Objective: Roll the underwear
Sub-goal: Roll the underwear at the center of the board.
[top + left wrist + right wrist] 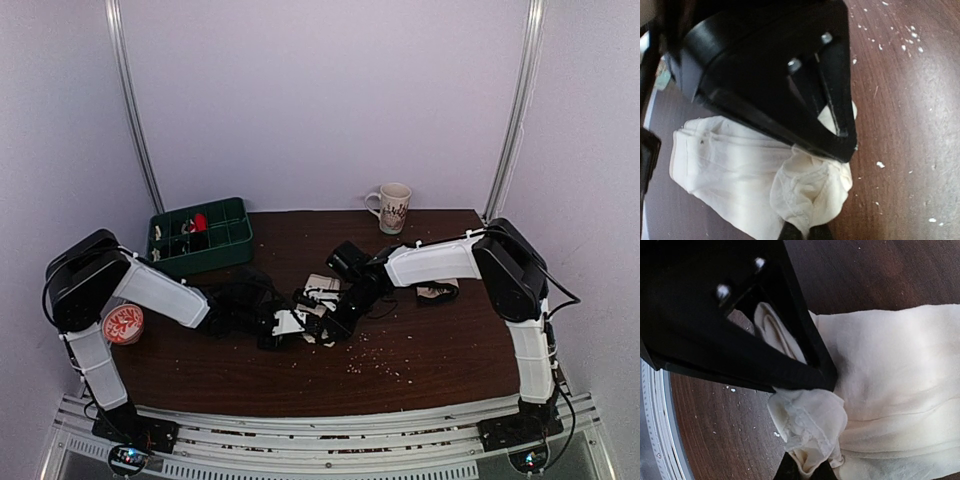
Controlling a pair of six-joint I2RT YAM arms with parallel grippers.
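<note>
At mid-table, I see left gripper point(804, 231) and right gripper point(805, 469) clamped on the underwear point(730, 160)'s near edge, fabric lying beyond both.

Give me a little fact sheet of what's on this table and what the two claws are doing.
Garment: cream underwear, partly bunched, lying on the brown table
Left gripper: pinching a bunched edge of the cloth
Right gripper: pinching a bunched edge of the cloth
Far edge: mug, green compartment tray
Left side: round red-patterned tub
Scattered: white crumbs
</note>
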